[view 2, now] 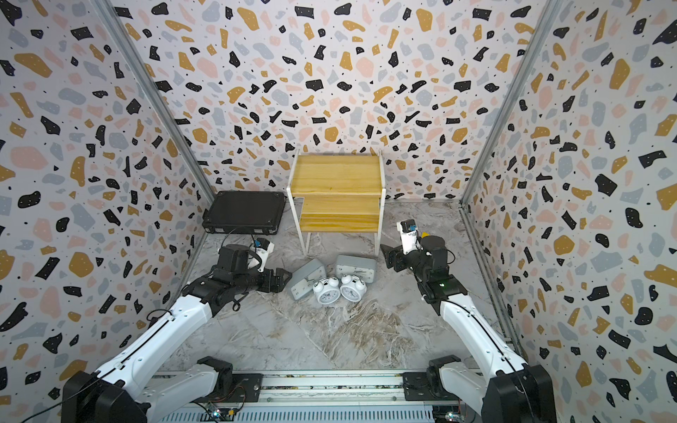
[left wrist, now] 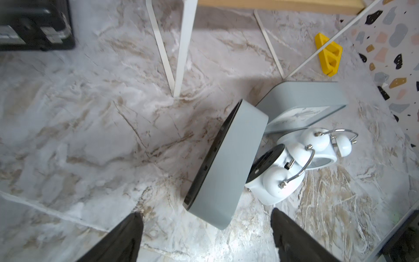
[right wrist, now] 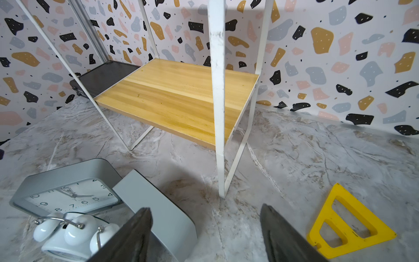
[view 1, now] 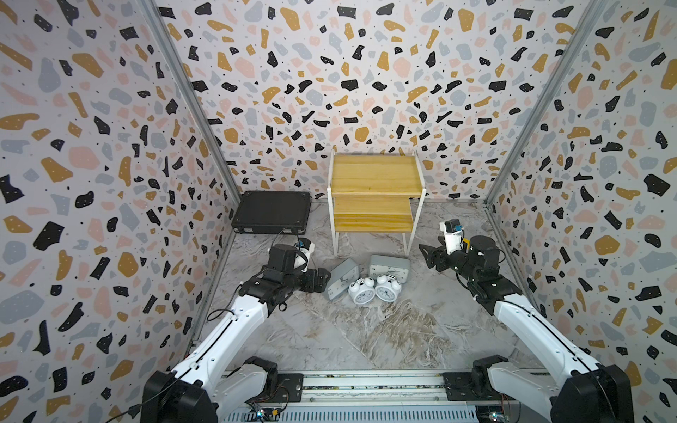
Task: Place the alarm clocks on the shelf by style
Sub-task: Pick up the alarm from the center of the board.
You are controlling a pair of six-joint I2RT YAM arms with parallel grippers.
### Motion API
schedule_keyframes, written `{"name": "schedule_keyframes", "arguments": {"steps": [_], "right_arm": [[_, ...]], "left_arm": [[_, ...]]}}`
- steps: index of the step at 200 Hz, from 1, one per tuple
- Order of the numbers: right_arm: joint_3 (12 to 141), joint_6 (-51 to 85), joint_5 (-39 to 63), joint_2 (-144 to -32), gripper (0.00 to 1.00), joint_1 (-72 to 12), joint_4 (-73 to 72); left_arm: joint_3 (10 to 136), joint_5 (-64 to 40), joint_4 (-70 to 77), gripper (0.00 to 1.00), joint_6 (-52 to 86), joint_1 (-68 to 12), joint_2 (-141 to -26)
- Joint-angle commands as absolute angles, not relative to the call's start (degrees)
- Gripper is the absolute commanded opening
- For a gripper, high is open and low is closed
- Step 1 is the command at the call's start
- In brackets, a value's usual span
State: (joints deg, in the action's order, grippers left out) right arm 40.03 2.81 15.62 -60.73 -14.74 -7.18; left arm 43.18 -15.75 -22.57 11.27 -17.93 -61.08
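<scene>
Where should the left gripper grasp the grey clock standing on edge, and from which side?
The grey clock stands tilted on edge, narrow rim toward the open left gripper: I'd pinch from there across its thin body, face to dark back.

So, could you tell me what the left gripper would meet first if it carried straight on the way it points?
Most likely the tilted grey clock, right ahead of the open left gripper.

2 grey clocks [view 1: 342,279] [view 1: 389,266], 2 white clocks [view 1: 361,292] [view 1: 387,288]
</scene>
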Motion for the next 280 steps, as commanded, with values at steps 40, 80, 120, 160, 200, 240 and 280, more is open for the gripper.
{"name": "schedule_keyframes", "arguments": {"steps": [40,80,120,160,200,240,280], "right_arm": [[39.55,2.85,15.67,-58.62,0.81,-14.68,-6.29],[39.29,2.27,14.68,-58.45,0.82,-14.68,-5.82],[39.35,1.98,14.08,-58.43,0.83,-14.68,-5.57],[39.37,1.56,13.8,-58.45,0.83,-14.68,-5.27],[39.37,1.42,13.71,-58.45,0.83,-14.68,-5.06],[39.37,1.54,13.89,-58.37,0.83,-14.68,-5.09],[39.19,1.66,14.1,-57.45,0.83,-14.68,-4.74]], "left_arm": [[44.71,-14.0,-21.88,0.94,7.78,-21.52,-66.52],[45.56,-14.85,-21.63,0.93,6.61,-22.21,-69.7],[46.93,-14.68,-21.33,0.86,5.8,-22.78,-72.83],[47.75,-15.8,-20.56,0.78,4.56,-23.42,-75.08],[48.2,-15.04,-21.32,0.63,3.81,-24.37,-75.86],[47.69,-13.45,-20.83,0.42,3.11,-24.87,-74.2],[47.98,-11.02,-22.2,0.28,3.23,-25.31,-71.27]]}}
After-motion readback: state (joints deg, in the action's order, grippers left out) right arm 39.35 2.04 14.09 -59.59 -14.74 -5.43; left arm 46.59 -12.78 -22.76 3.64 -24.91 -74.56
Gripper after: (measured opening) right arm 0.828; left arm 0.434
